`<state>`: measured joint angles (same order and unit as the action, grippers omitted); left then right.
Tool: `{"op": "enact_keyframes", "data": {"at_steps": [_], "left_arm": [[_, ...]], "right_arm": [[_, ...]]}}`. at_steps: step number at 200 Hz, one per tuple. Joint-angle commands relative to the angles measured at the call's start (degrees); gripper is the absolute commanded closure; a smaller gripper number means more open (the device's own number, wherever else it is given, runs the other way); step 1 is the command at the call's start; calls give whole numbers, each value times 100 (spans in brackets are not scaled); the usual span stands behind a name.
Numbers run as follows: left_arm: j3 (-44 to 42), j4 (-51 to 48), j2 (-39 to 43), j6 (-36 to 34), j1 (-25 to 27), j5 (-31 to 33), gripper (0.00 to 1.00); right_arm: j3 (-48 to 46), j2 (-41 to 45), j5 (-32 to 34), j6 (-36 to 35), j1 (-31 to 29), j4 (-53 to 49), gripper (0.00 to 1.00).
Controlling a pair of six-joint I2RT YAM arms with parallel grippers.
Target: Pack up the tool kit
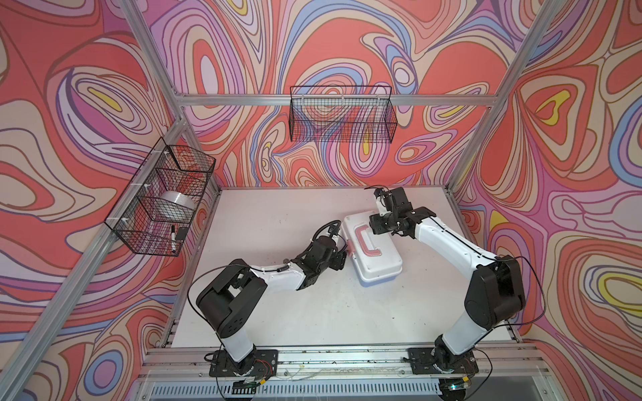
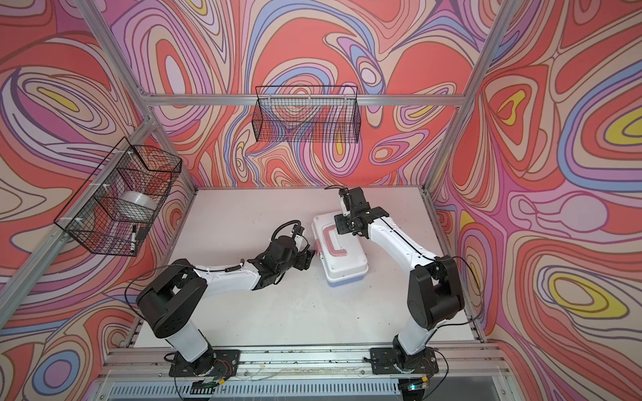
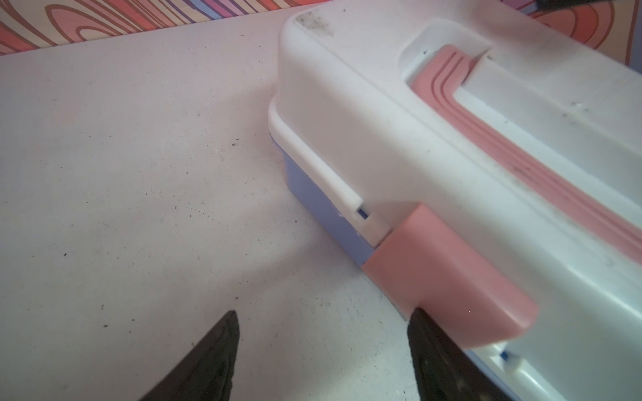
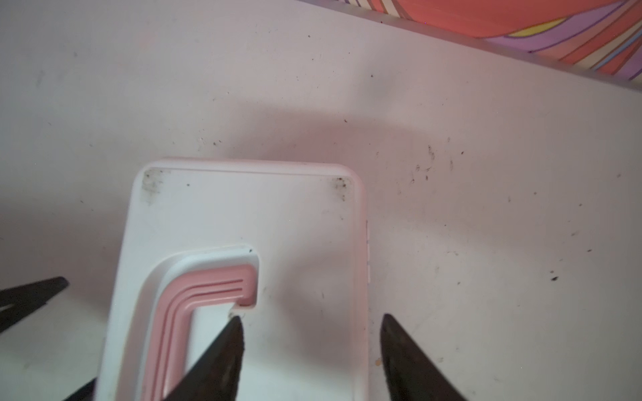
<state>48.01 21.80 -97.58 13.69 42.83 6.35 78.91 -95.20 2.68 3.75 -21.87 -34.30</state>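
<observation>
Left pincer (image 3: 323, 314) (jaws apart, one tip at the pink plastic latch (image 3: 451, 274)) should press it flush; right pincer (image 4: 311, 317), apart and empty, should steady the white-lidded periwinkle-based plastic toolbox (image 1: 378, 264).

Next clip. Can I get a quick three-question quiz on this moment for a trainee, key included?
1. True or false: the toolbox has its lid shut down on the blue base.
2. Multiple choice: which part lies nearest a finger of the left gripper? A. the carrying handle B. the pink latch C. a loose screwdriver
3. Short answer: above the lid, do the jaws of the right gripper stand apart or together?

Key: 1 true; 2 B; 3 apart, with nothing between them.
</observation>
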Motion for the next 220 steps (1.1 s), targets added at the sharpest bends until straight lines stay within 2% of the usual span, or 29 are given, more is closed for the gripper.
{"op": "enact_keyframes", "data": {"at_steps": [1, 24, 61, 103, 131, 220], "left_arm": [[155, -121, 101, -51, -29, -142, 23], [163, -99, 74, -25, -63, -182, 23], [152, -119, 82, 15, -99, -226, 24], [122, -89, 82, 107, -134, -234, 23], [135, -53, 29, 203, -177, -310, 24], [131, 83, -33, 360, -205, -388, 24]], "right_arm": [[181, 277, -303, 389, -223, -118, 60], [282, 156, -88, 604, -747, -328, 73], [535, -160, 166, 1080, -1253, -591, 77], [562, -384, 331, 1675, -1599, -857, 92], [609, -494, 335, 1834, -1687, -955, 97], [675, -766, 578, 2035, -1856, -1280, 100]]}}
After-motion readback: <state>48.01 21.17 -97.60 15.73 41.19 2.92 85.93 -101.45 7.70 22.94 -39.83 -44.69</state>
